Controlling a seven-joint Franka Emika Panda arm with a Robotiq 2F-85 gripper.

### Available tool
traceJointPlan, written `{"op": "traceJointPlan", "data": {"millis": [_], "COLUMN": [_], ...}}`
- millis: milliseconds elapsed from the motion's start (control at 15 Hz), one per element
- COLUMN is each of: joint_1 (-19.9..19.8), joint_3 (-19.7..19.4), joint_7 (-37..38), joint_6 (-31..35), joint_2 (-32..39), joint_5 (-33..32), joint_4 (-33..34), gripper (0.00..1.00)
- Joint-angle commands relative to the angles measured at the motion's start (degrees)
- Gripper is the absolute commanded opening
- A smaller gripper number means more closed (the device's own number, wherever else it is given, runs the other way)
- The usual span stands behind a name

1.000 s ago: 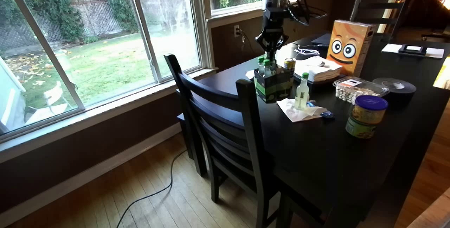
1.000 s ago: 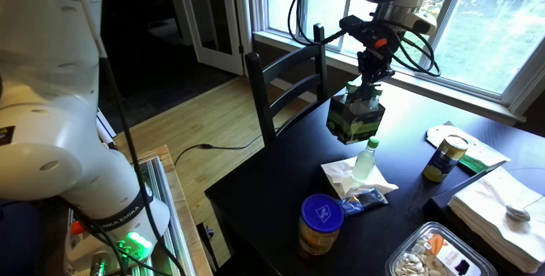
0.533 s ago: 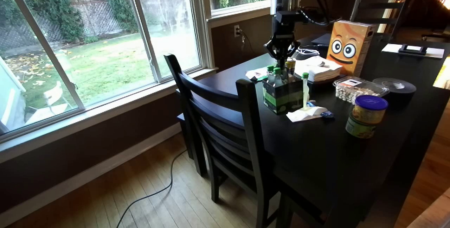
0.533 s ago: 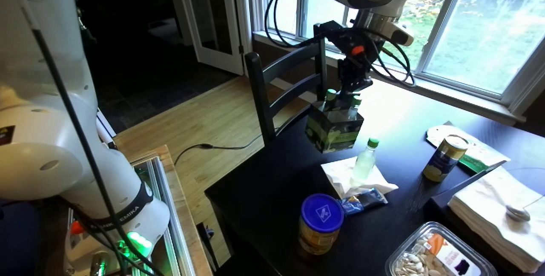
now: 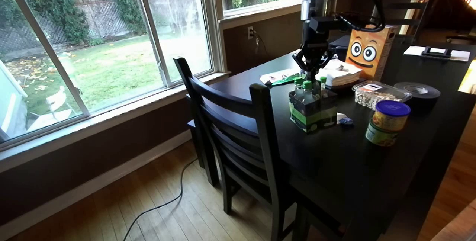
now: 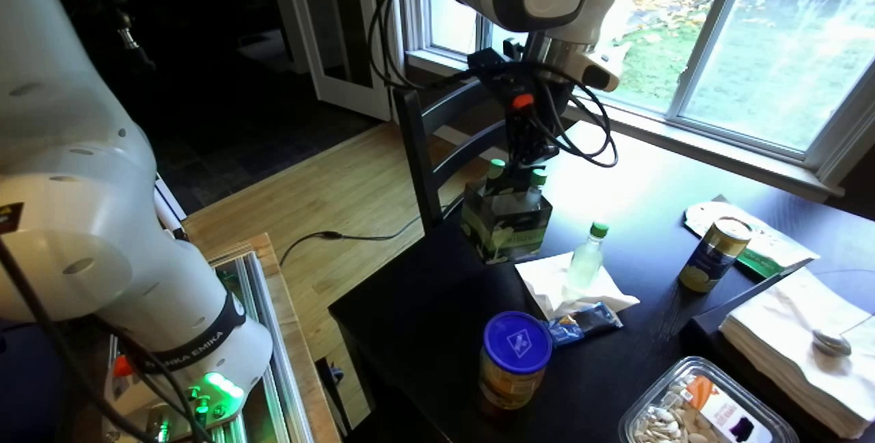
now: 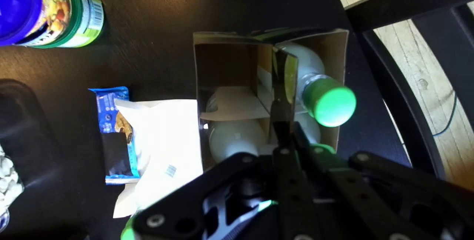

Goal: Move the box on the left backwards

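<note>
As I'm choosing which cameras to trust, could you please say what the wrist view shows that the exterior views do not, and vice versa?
Only the wrist view shows the pale flap inside the bottle carton and a barcode on the lower tub. Only the exterior views show the window and the napkin stack; an exterior view also has the orange cartoon-eyed box. All share the gripper at the bottle carton, the blue-lidded tub and the blue snack wrapper.
</note>
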Motion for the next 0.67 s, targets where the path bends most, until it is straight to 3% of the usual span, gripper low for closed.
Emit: {"op": "traceJointPlan", "data": {"millis": [0,333,600], "joint_1": [-0.12,-0.13,0.14], "joint_3": [0.09,0.1,0.27], "joint_7": [-0.08,-0.14,-0.14], "joint_6": [-0.08,0.36,7.2], "joint_2": [-1.03,-2.32,-4.49], "joint_5": [-0.05,-0.07,-0.89], "joint_4": [-0.95,-2.24,-7.57], "gripper": [0.03,0.03,0.01]}}
